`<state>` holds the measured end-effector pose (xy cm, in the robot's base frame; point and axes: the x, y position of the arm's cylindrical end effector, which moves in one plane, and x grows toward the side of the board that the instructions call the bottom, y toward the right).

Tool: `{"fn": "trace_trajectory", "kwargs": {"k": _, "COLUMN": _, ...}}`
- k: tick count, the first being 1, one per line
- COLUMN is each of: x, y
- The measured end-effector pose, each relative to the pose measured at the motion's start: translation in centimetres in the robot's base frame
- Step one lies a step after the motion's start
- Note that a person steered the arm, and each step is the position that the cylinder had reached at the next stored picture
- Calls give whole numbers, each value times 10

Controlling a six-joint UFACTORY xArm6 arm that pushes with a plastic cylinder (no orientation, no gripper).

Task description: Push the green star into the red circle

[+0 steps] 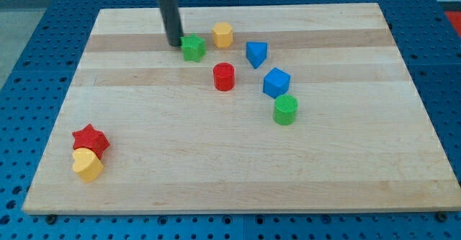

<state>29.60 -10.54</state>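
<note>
The green star (193,47) lies near the top of the wooden board, just left of a yellow hexagon (222,34). The red circle (224,76) stands below and to the right of the star, a short gap apart from it. My tip (173,44) is on the board right at the star's left side, touching it or nearly so. The dark rod rises from there out of the view's top.
A blue triangle-like block (256,54), a blue cube (276,83) and a green circle (286,109) lie right of the red circle. A red star (91,139) and a yellow heart (88,165) sit at the lower left. The board's (238,189) edges border a blue perforated table.
</note>
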Motion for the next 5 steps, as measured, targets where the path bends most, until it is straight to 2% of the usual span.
{"fn": "trace_trajectory", "kwargs": {"k": 1, "x": 8, "y": 16}}
{"fn": "trace_trajectory", "kwargs": {"k": 3, "x": 64, "y": 36}}
{"fn": "trace_trajectory", "kwargs": {"k": 5, "x": 96, "y": 95}}
